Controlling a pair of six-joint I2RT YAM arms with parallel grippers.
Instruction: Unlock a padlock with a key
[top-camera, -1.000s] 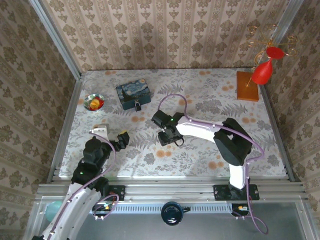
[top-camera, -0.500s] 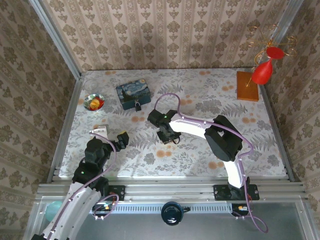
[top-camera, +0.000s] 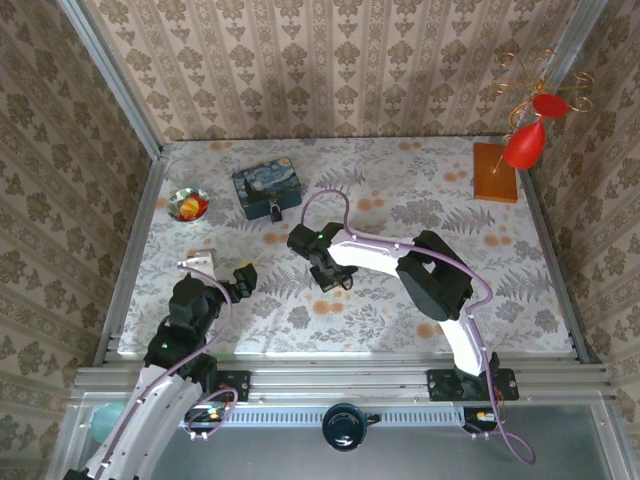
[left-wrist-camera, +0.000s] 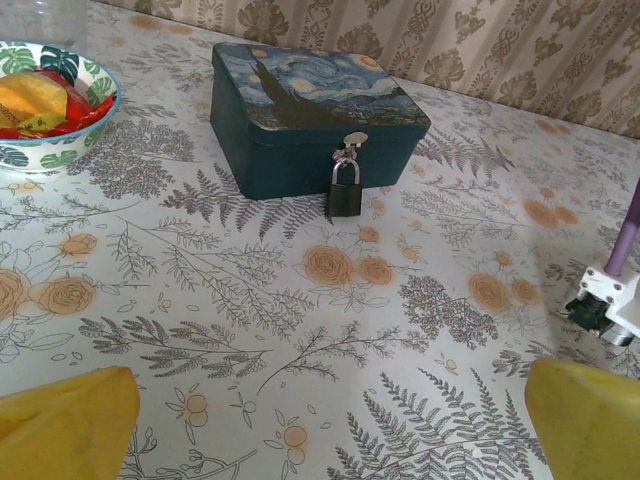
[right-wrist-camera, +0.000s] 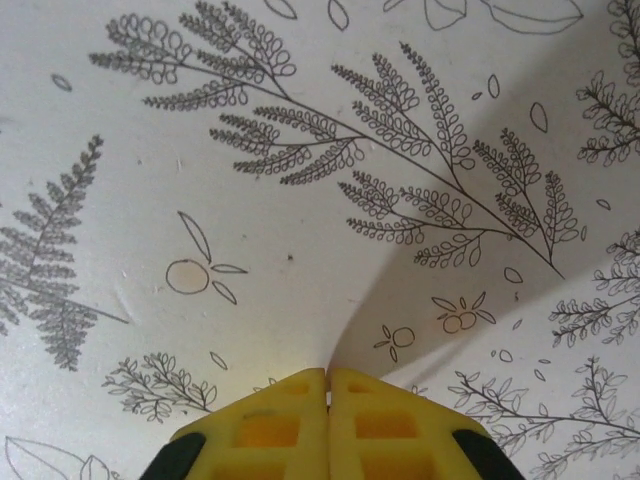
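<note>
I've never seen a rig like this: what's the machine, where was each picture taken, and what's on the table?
A left arm and a right arm are bolted at the near edge of a table. One picture looks down from above; the other two come from cameras on the wrists. The left end effector, the grasping part, is open, yellow fingers wide apart. The right end effector is shut, pointing down at the table, nothing visible between its fingers. On the table: a blue tin with a small padlock hanging at its front, a bowl, and a wooden block far right.
</note>
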